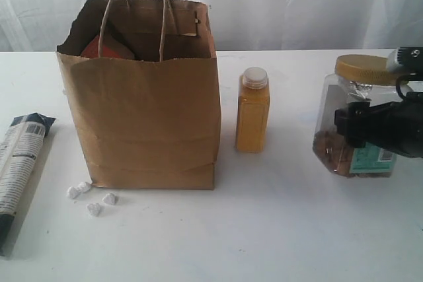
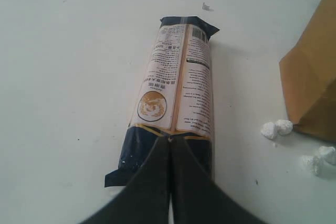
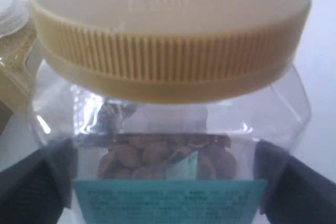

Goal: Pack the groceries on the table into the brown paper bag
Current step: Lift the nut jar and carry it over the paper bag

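Packing underway: bag (image 1: 152,123) part-filled.
My right fingers (image 3: 31,187) flank jar (image 1: 328,110), grip unclear; left fingers (image 2: 152,182) together. Waiting: bottle (image 1: 252,113), package (image 1: 16,163), lumps (image 1: 79,189).

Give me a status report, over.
Left gripper shut, over long package. Right gripper astride nut jar, grip unconfirmed. Orange bottle stands between jar and bag.

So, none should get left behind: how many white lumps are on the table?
4 white lumps, on the table by the brown paper bag's lower left corner: two side by side beside it, two apart nearer the camera. The bag may hide more.
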Action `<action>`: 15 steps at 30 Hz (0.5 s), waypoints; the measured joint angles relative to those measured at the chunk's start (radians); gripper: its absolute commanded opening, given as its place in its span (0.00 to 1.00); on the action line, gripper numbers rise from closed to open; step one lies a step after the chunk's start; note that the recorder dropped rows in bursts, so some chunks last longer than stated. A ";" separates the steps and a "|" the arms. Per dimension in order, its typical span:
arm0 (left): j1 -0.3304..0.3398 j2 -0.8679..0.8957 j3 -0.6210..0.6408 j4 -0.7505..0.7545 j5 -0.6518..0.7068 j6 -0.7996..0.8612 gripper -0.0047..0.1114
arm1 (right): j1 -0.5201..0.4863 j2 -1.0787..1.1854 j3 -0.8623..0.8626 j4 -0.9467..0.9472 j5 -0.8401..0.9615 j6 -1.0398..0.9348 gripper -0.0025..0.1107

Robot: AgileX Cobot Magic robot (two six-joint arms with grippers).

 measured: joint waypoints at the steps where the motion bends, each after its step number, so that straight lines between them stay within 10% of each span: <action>1: 0.000 0.000 0.000 0.000 0.000 0.000 0.04 | 0.000 -0.018 0.000 0.000 0.031 0.000 0.02; 15: 0.000 0.000 0.000 0.000 0.000 0.000 0.04 | 0.000 -0.128 -0.283 0.000 0.663 -0.078 0.02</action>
